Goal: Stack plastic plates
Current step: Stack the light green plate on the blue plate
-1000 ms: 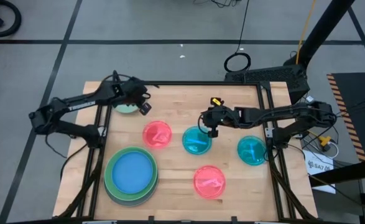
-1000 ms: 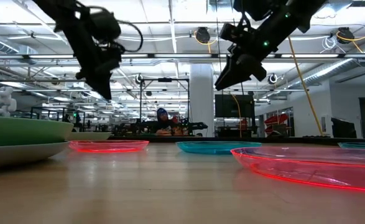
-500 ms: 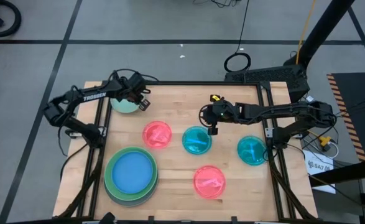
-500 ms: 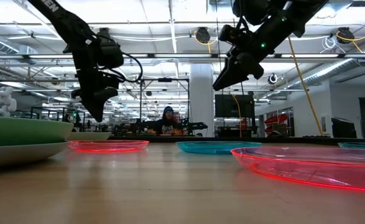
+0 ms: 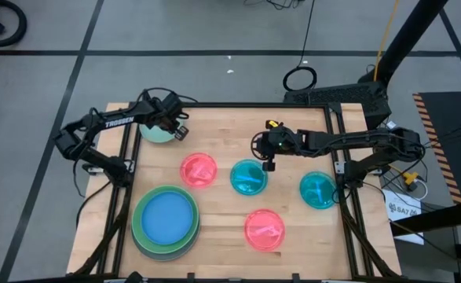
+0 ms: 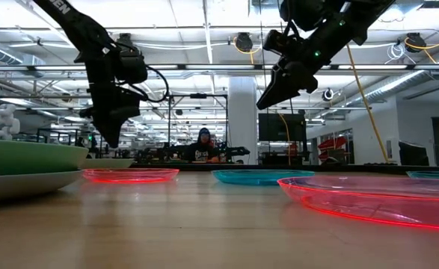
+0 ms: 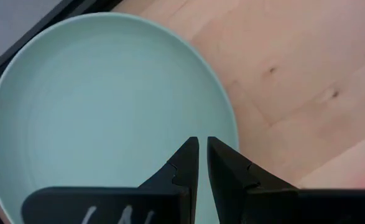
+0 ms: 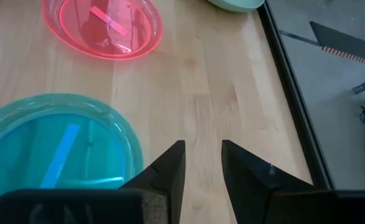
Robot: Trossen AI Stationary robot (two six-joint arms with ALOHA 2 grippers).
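pale green plate lies flat — left gripper nearly closed above it, right gripper slightly parted.

left gripper swung in over pale green plate, seemingly lower

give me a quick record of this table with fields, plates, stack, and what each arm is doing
stack: blue plate in large green plate, near-left of the table
loose pink plates: one left of centre, one near edge
loose teal plates: one at centre, one at right
pale green plate: far-left corner
left gripper: above the pale green plate, fingers nearly shut, holding nothing
right gripper: open, above bare wood beside the centre teal plate
background: person beyond the table
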